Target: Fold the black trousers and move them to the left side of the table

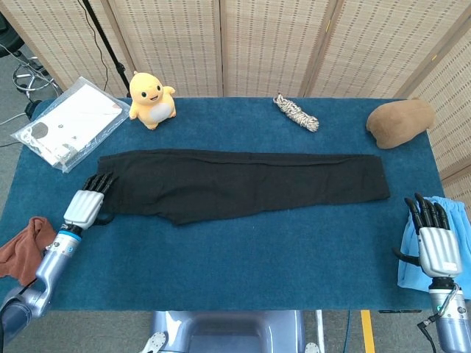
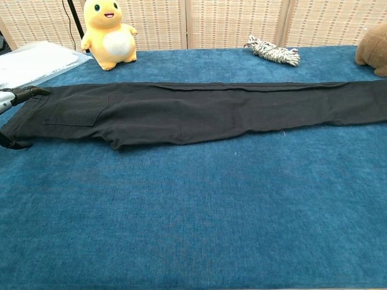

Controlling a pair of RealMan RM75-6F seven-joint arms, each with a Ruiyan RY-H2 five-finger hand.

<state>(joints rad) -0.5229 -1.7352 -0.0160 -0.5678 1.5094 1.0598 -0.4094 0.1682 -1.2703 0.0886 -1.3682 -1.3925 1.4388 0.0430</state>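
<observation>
The black trousers lie flat, folded in half lengthwise, across the middle of the blue table, waist at the left and leg ends at the right. In the chest view the trousers run almost edge to edge. My left hand is at the waist end with its fingers stretched out, their tips touching the waistband; its fingertips show at the chest view's left edge. My right hand is empty, fingers straight and apart, over the light blue cloth at the table's right side and well clear of the leg ends.
A yellow plush duck, a coiled rope and a brown plush toy sit along the back. A plastic bag with white paper lies at the back left. A rust cloth and a light blue cloth hang at the sides.
</observation>
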